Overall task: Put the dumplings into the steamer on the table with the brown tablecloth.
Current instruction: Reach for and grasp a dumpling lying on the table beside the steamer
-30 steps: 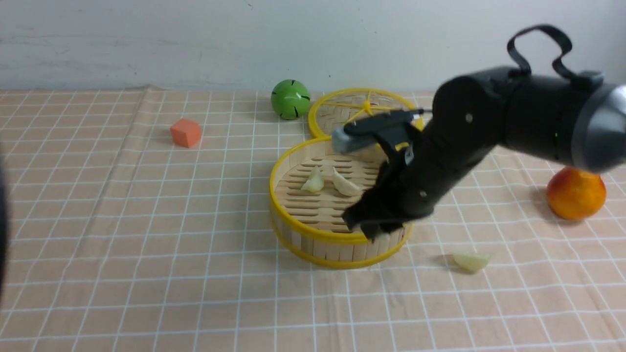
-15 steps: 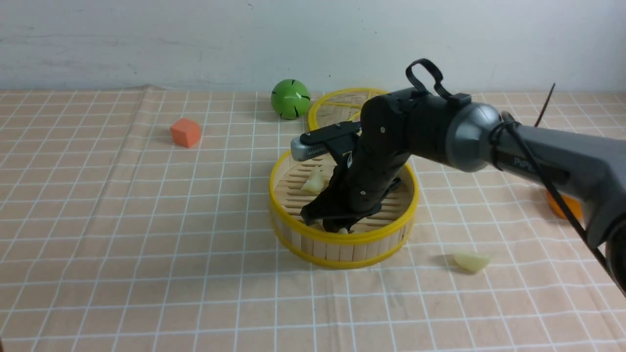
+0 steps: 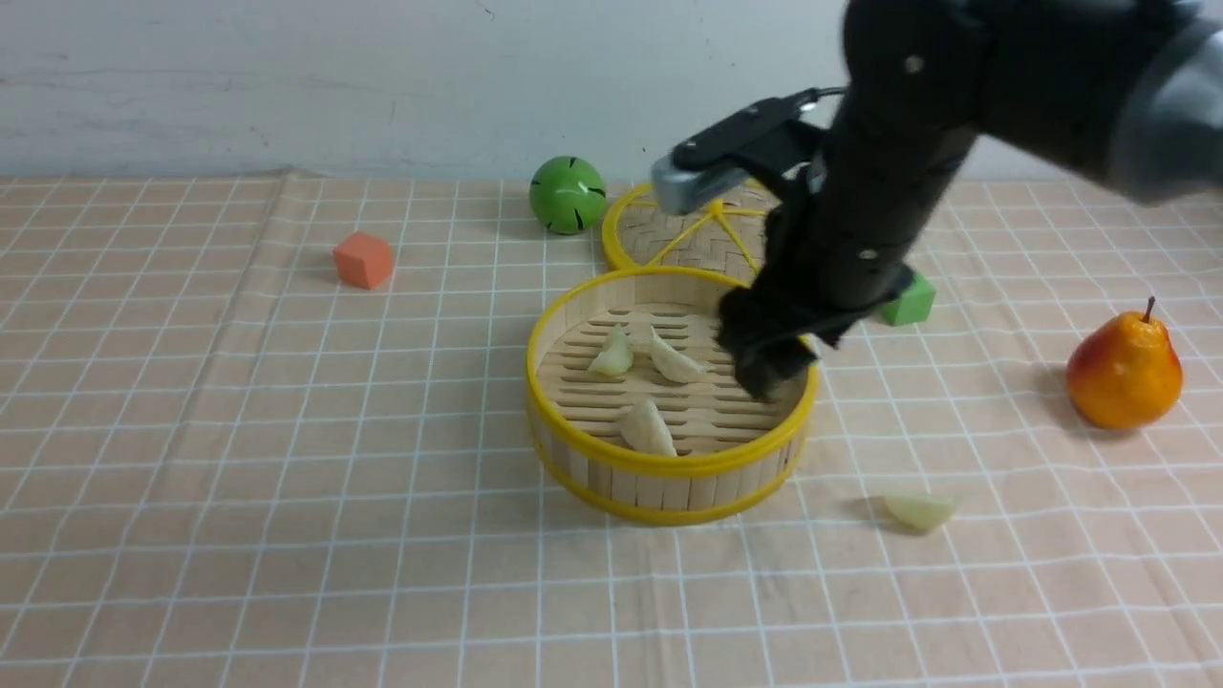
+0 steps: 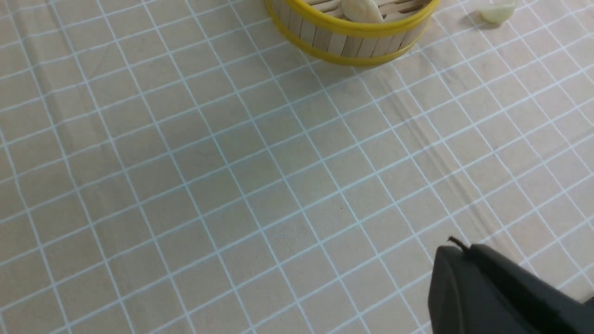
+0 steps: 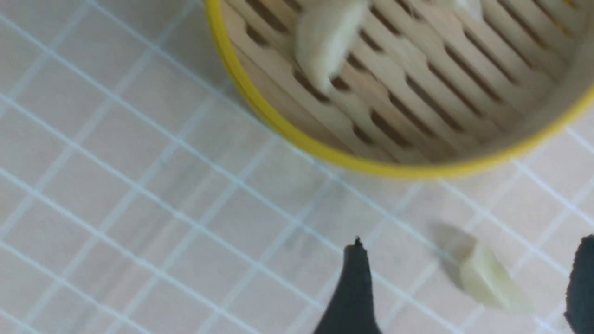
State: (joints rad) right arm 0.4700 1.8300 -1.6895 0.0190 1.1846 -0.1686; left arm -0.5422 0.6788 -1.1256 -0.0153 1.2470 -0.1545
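Your right gripper (image 3: 764, 373) hung over the right side of the steamer (image 3: 669, 465), jaws spread wide and holding nothing. The right wrist view showed its dark fingertips (image 5: 355, 278) well apart. Three of the dumplings lay on the slatted floor inside. Two (image 3: 611, 355) (image 3: 675, 361) sat side by side toward the back and one (image 3: 648, 428) was against the near wall. The fourth dumpling (image 3: 919, 509) lay outside on the brown tablecloth (image 3: 287, 430) that covered the desk (image 3: 191, 573), near the steamer's front right. Your left gripper (image 4: 482, 287) was closed and showed only partly, above bare cloth. Behind the steamer you had a woven lid (image 3: 688, 229), a green ball (image 3: 568, 194) and a green cube (image 3: 908, 301). An orange cube (image 3: 363, 259) sat to the left and a pear (image 3: 1125, 363) far right.
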